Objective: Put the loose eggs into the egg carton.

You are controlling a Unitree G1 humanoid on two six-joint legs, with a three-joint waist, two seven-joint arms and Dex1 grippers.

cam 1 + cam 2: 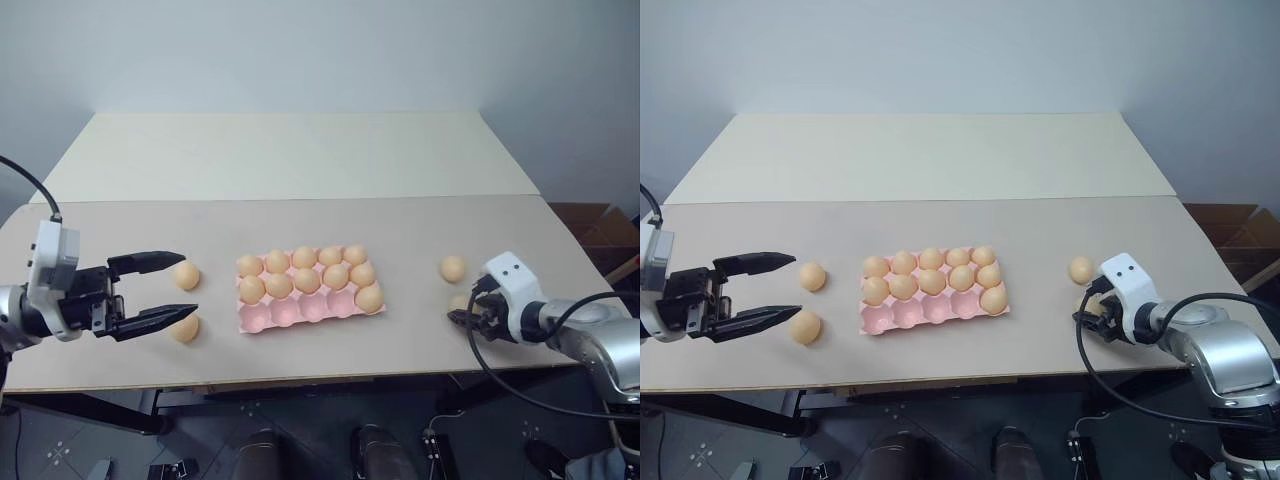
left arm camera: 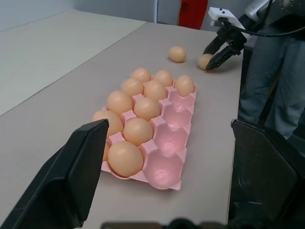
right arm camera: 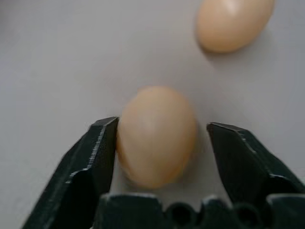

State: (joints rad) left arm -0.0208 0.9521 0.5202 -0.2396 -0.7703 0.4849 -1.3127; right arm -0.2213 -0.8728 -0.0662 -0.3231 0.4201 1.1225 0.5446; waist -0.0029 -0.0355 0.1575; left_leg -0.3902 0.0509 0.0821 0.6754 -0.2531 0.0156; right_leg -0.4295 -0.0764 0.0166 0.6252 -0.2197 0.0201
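The pink egg carton (image 1: 285, 312) lies mid-table with several eggs in its two far rows and one at the right end of the near row. To its left lie two loose eggs (image 1: 186, 275) (image 1: 185, 328). My left gripper (image 1: 189, 286) hangs open just left of them, its fingers pointing at the pair. On the right lie two more loose eggs (image 1: 452, 268) (image 3: 157, 136). My right gripper (image 3: 162, 125) is down around the nearer one: one finger touches the egg and a gap remains at the other.
The table's front edge runs just on the near side of both grippers. A paler cream section (image 1: 300, 150) forms the far half of the table. A cardboard box (image 1: 600, 225) stands beyond the right end. A red object (image 2: 193, 13) stands past the far end in the left wrist view.
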